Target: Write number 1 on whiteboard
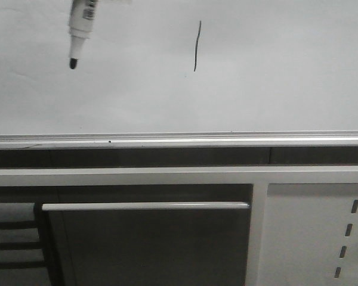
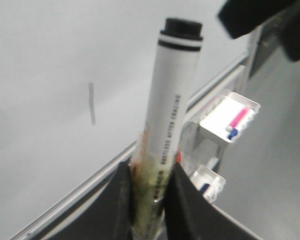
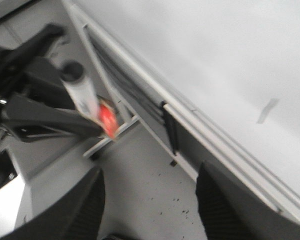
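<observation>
The left gripper (image 2: pixel 149 200) has two smooth, matte black fingers (image 2: pixel 187 200) with rounded upper edges; the right gripper (image 3: pixel 150 205) shows two broad, dark grey-black fingers (image 3: pixel 85 207) of tapering shape, blurred at the edges

Marker (image 1: pixel 82 28) cropped by the front view's top edge, its holder unseen there; stroke (image 3: pixel 266 111) smeared in right wrist view.

We are seeing flat, dim, greyish light across the whiteboard (image 1: pixel 274 71), with no glare. Both wrist views are blurring noticeably; the number 1 (image 2: pixel 92 103) is smearing there, while staying sharp in the front view.
</observation>
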